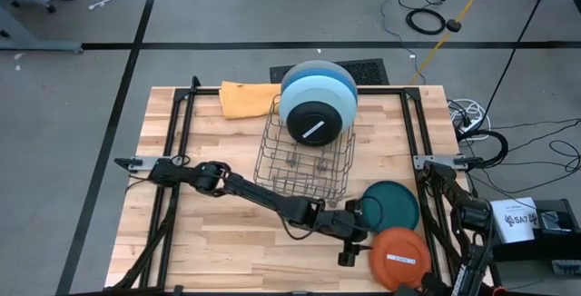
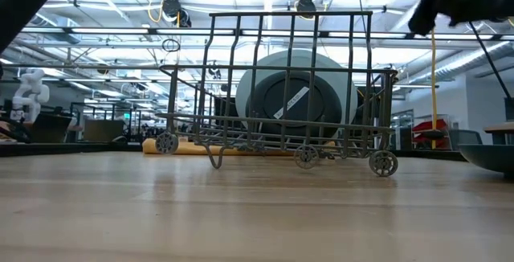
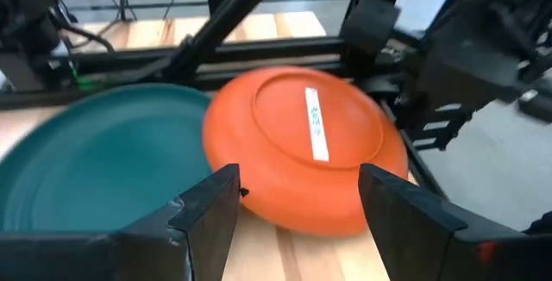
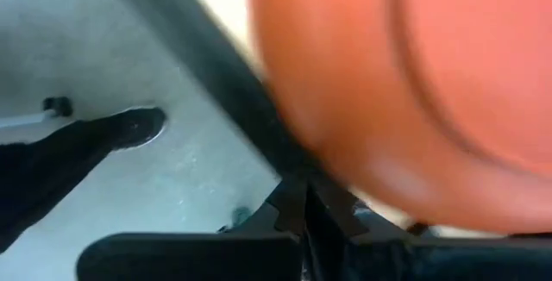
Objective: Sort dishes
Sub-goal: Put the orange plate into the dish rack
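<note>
An orange plate (image 1: pixel 399 258) with a white sticker is near the table's near right corner, beside a dark teal plate (image 1: pixel 390 205) lying flat on the wood. A grey plate (image 1: pixel 318 71), a blue plate (image 1: pixel 313 101) and a black plate (image 1: pixel 316 122) with a white sticker stand leaning in the wire rack (image 1: pixel 304 164). My left gripper (image 1: pixel 354 243) is open just left of the orange plate (image 3: pixel 302 143), its fingers either side of empty space. My right gripper (image 4: pixel 304 208) is shut at the orange plate's near right rim. My right gripper holds nothing beside the orange plate's rim (image 4: pixel 345 177), on the side toward the table's near right corner. In the left wrist view the plate sits tilted, its left edge (image 3: pixel 259 203) raised over the wood next to the teal plate (image 3: pixel 95 160).
An orange cloth (image 1: pixel 247 98) lies behind the rack at the far edge. Black frame rails (image 1: pixel 177 142) run along both sides of the table. Bare wood lies left of and in front of the rack (image 2: pixel 273 101). Cables and a box sit off the right edge.
</note>
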